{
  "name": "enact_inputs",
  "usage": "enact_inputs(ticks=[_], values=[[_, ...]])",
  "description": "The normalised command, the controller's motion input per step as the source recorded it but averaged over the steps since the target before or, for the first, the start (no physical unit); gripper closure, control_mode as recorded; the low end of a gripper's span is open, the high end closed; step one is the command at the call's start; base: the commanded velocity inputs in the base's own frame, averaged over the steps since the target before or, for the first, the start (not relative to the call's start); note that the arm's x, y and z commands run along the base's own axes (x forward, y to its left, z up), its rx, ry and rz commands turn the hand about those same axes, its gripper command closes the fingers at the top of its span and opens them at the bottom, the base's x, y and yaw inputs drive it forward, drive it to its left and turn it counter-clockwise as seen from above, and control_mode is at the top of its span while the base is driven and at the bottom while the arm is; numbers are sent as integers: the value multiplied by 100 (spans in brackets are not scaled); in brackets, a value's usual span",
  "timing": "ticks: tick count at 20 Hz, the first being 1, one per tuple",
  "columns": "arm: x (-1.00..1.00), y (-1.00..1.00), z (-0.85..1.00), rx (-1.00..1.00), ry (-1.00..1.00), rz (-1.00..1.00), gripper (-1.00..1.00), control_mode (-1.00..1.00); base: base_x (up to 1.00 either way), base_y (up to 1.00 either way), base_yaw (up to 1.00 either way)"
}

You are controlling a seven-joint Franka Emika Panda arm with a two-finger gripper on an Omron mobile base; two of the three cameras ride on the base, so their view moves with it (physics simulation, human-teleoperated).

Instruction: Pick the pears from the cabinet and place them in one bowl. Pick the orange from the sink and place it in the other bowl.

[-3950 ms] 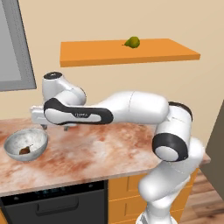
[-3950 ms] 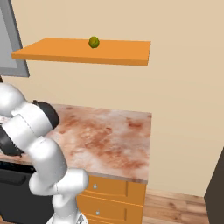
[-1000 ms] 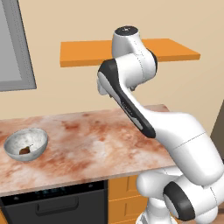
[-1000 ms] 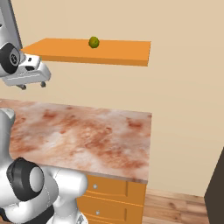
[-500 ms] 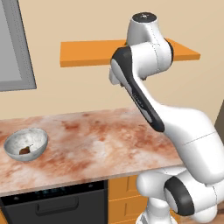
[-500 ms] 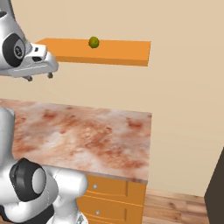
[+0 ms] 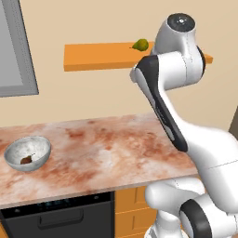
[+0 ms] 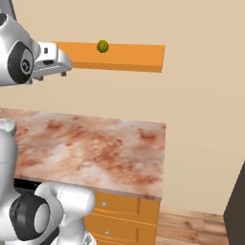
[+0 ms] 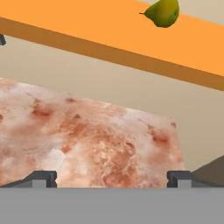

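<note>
High on the wall, the green pear [image 7: 141, 45] sits on the flat orange cabinet [image 7: 97, 56], stem pointing sideways, near the middle of the slab. It lies well above the table [image 7: 107, 153], so the arm has to be raised to shelf height to get at it. The robot's hand is lifted beside the near end of the cabinet in the right base view, at about the level of the slab, with the pear a little way further along.

The pincer [image 9: 111, 177] is spread wide and holds nothing; its two dark fingertips [image 9: 41, 177] stand far apart at the bottom of the hand view, with the pear up in the top right of that view, not yet between them. Wide jaws suit a rounded fruit that could roll if nudged.

The speckled bowl [image 7: 28, 152] rests on the left end of the table with a small dark brown pear [image 7: 26, 160] already in it, which is likely why this green one is the next target.
</note>
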Motion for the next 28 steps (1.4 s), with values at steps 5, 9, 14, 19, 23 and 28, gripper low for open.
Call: enact_inputs(ticks=[5, 9, 14, 19, 23, 28], values=[[0, -34, 11, 0, -22, 1, -100, -100, 0, 0, 0], [0, -30, 26, 3, -9, 0, -100, -100, 0, 0, 0], [1, -28, 31, 5, -1, 0, -100, -100, 0, 0, 0], [10, -23, 28, 9, 1, 0, -100, -100, 0, 0, 0], [18, -19, 5, 11, 0, 2, -100, -100, 0, 0, 0], [23, -22, 0, 10, 0, 3, -100, -100, 0, 0, 0]])
